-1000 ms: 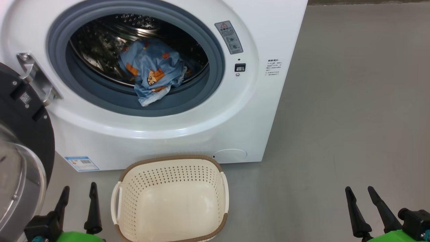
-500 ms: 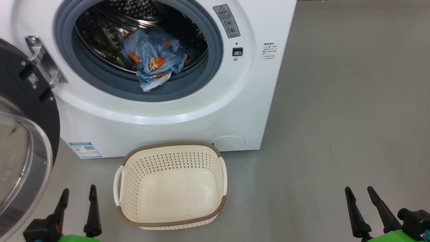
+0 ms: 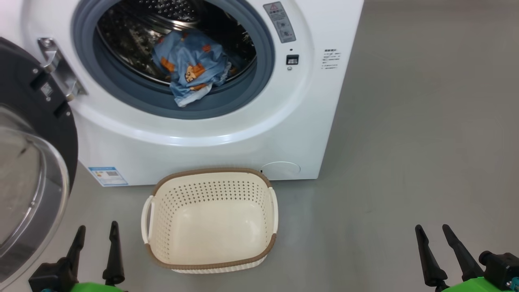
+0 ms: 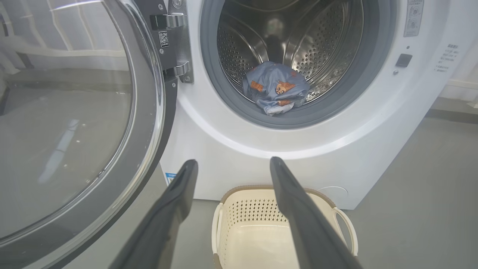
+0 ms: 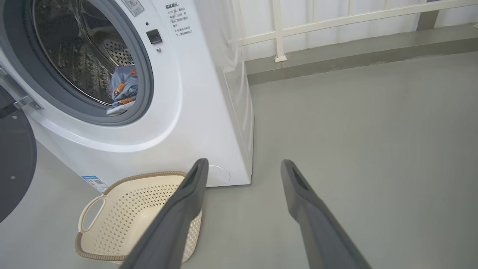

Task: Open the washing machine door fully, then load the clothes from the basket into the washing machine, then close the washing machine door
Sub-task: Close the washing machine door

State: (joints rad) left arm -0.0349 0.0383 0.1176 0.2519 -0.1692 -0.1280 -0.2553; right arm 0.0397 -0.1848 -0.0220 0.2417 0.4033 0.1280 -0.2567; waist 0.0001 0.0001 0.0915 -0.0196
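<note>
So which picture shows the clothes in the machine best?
The head view. The clothes look biggest there, a blue bundle with orange prints spilling onto the gasket. The left wrist view shows the whole bundle too, but smaller. The right wrist view sees it from the side, partly hidden by the gasket.

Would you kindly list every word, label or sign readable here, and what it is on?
No text can be quoted.
Grey sticker, washer front: red warning triangle, print too small.
Black print beside it: too small.
Blue label, washer's lower corner: blurred.
Code tag on door: too small.
</note>
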